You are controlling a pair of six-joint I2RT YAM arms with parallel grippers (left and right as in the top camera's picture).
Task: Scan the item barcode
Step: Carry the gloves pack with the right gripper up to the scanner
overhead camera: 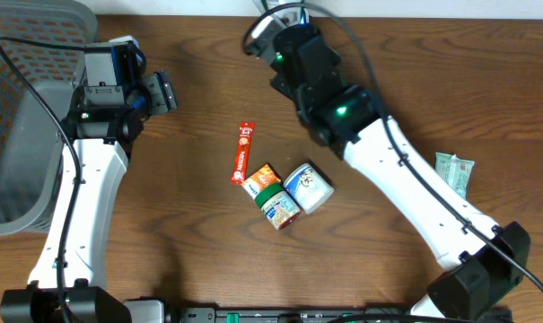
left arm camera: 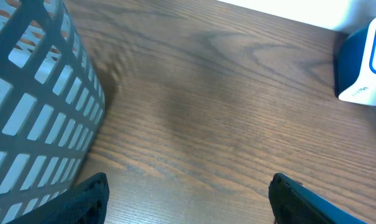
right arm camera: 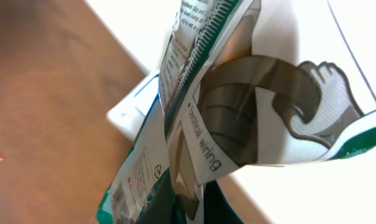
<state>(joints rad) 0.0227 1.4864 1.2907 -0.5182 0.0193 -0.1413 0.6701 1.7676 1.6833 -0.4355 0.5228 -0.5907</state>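
Note:
My right gripper (right arm camera: pixel 200 202) is shut on a white and green packet (right arm camera: pixel 250 93), which fills the right wrist view; a strip of barcode lines (right arm camera: pixel 207 25) shows near its top edge. In the overhead view that gripper (overhead camera: pixel 264 36) is at the far edge of the table, and the packet is mostly hidden under the arm. A blue and white scanner (left arm camera: pixel 365 62) appears at the right edge of the left wrist view. My left gripper (left arm camera: pixel 188 199) hangs open over bare wood next to the basket, and from overhead this gripper (overhead camera: pixel 163 90) holds nothing.
A grey mesh basket (overhead camera: pixel 29 108) stands at the far left, and its wall (left arm camera: pixel 38 106) is close to my left fingers. Mid-table lie a red stick packet (overhead camera: pixel 242 152), an orange packet (overhead camera: pixel 260 176), a green-lidded jar (overhead camera: pixel 278 205) and a white tub (overhead camera: pixel 309 187). A green packet (overhead camera: pixel 455 170) lies at the right.

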